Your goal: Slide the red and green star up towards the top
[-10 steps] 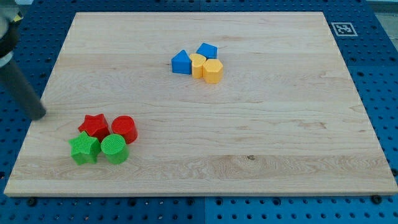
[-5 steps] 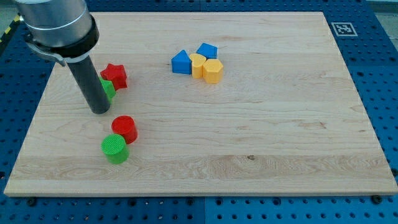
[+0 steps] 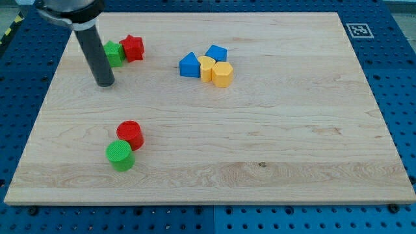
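Note:
The red star (image 3: 132, 47) and the green star (image 3: 114, 53) lie side by side near the board's upper left, the green one at the red one's left and touching it. My tip (image 3: 104, 84) rests on the board just below and slightly left of the green star; the rod hides the green star's left edge.
A red cylinder (image 3: 130, 134) and a green cylinder (image 3: 120, 156) sit together at lower left. A cluster of a blue block (image 3: 189, 65), another blue block (image 3: 216, 52), a yellow heart (image 3: 205, 65) and a yellow hexagon (image 3: 222, 75) lies at upper middle. A marker tag (image 3: 358, 30) is at upper right.
The tip has moved up the board, and the red and green stars have slid up with it from beside the cylinders to the upper left. The cylinders stayed put.

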Robot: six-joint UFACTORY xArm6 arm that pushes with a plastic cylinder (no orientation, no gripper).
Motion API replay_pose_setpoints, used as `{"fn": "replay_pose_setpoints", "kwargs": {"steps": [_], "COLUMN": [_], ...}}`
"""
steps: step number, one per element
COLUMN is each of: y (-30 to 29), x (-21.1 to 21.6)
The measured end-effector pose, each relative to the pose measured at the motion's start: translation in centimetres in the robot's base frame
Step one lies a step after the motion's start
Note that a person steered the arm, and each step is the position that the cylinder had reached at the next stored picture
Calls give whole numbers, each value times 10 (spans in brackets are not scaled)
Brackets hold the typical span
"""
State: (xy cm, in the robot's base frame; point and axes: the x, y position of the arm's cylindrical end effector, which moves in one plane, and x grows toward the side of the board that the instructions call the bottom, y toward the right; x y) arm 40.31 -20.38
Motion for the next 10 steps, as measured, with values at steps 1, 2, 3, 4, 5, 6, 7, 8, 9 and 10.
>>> {"fn": "replay_pose_setpoints", "kwargs": {"steps": [1,2,3,4,5,6,7,8,9,10], "y": [-30,-59,-68,-35,26,26,-6,-22,-8,-10], "x": [0,-1,-45,-88,-100,-94,-80,-45,-13,-2]}}
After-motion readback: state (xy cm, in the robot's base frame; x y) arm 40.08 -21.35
